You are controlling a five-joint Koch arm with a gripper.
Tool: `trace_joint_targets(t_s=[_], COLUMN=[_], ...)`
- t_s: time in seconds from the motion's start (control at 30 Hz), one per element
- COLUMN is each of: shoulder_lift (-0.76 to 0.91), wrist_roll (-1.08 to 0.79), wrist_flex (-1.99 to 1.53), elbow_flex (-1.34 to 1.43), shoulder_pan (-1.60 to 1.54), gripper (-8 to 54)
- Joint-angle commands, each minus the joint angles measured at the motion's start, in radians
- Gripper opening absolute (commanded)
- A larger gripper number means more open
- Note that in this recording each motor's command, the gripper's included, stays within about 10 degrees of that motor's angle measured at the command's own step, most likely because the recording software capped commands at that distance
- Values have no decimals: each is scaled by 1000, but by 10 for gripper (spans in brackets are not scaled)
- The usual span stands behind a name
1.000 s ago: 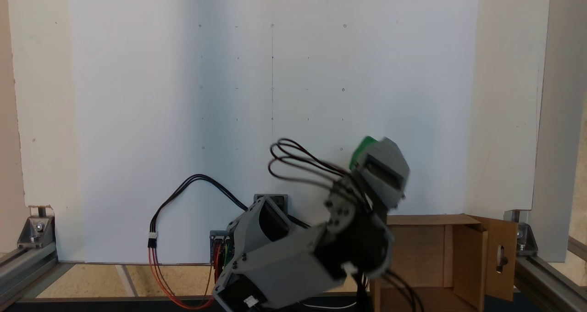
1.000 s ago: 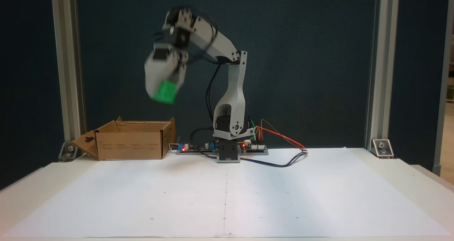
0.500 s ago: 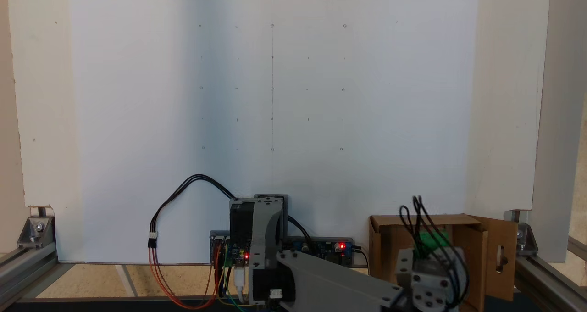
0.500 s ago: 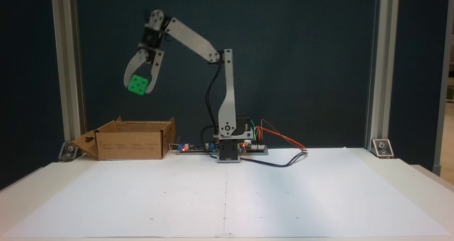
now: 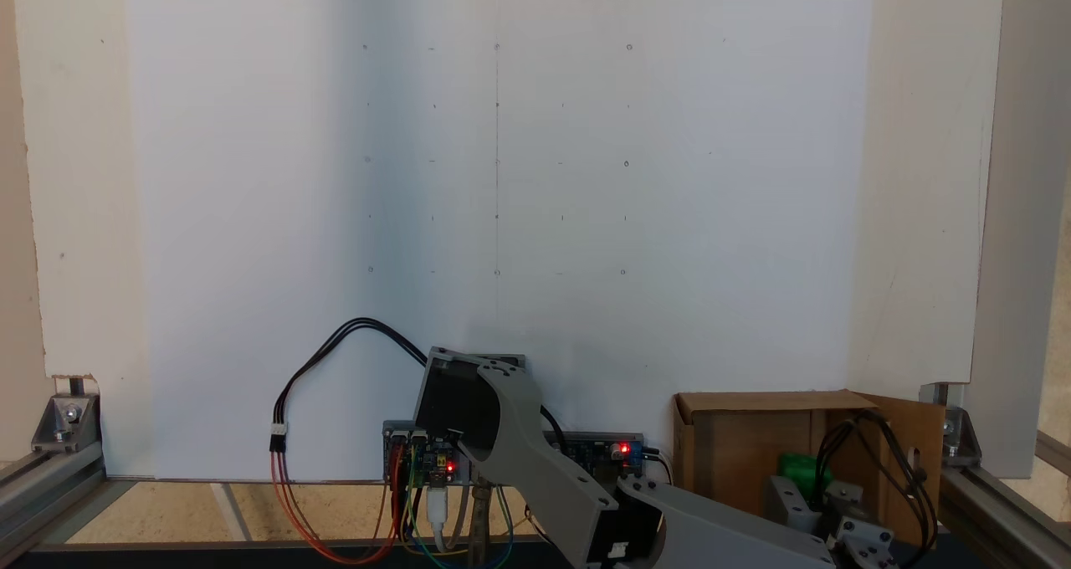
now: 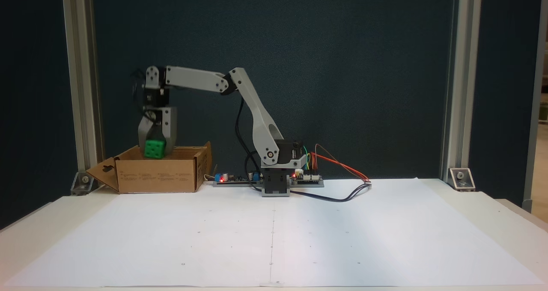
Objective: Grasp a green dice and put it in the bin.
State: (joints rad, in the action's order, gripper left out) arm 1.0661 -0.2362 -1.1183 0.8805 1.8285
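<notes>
The green dice is held between my gripper's two grey fingers, right at the rim of the bin, a brown cardboard box at the left of this fixed view. From above, the green dice shows inside the outline of the bin at the lower right, with my gripper over the opening. The gripper is shut on the dice. A flap with a slot cut-out sticks out from the box's left side.
The arm's base and its circuit boards with lit red lights stand beside the box, with cables trailing onto the white paper sheet. Aluminium frame posts rise at both sides of the table.
The arm swung toward the box and then dropped: the gripper with the dice went from high above the table down to the box's rim. The dice stays held.
</notes>
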Motion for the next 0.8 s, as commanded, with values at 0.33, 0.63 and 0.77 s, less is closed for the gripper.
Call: trace_joint_targets(t_s=[0.33,0.63,0.77], shoulder_lift=[-21,288,403], wrist_roll=[-72,167,189], wrist_flex=[98,344,344], elbow_flex=[-52,-52,-52], shoulder_pan=[29,-296,-537], gripper=[416,443,444])
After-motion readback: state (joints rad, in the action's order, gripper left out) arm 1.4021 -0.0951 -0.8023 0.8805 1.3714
